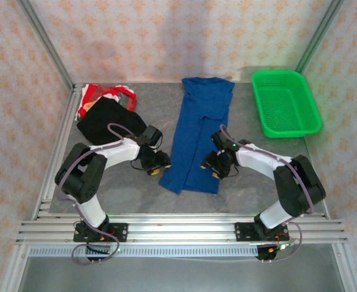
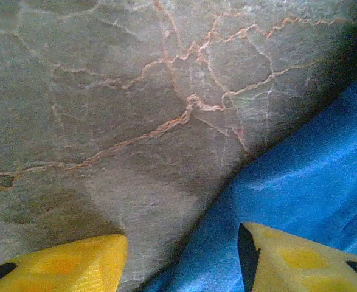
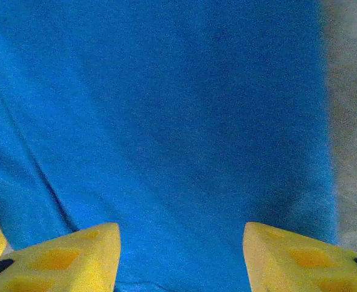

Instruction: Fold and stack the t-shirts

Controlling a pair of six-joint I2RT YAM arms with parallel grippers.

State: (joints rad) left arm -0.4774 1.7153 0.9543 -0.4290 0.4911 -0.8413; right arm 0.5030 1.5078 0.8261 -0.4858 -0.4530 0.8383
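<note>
Hovering the left gripper (image 1: 159, 167), jaws wide and empty, at the near left edge of the royal blue t-shirt (image 1: 199, 131) lying down the worktop's (image 1: 135, 188) middle; hovering the right gripper (image 1: 212, 169), equally wide, over its near right edge

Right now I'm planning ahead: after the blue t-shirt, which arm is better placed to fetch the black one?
Left, probably. The black t-shirt lies far left, just beyond the left gripper; the right gripper sits at the blue t-shirt's right edge and would have to reach across it.
</note>
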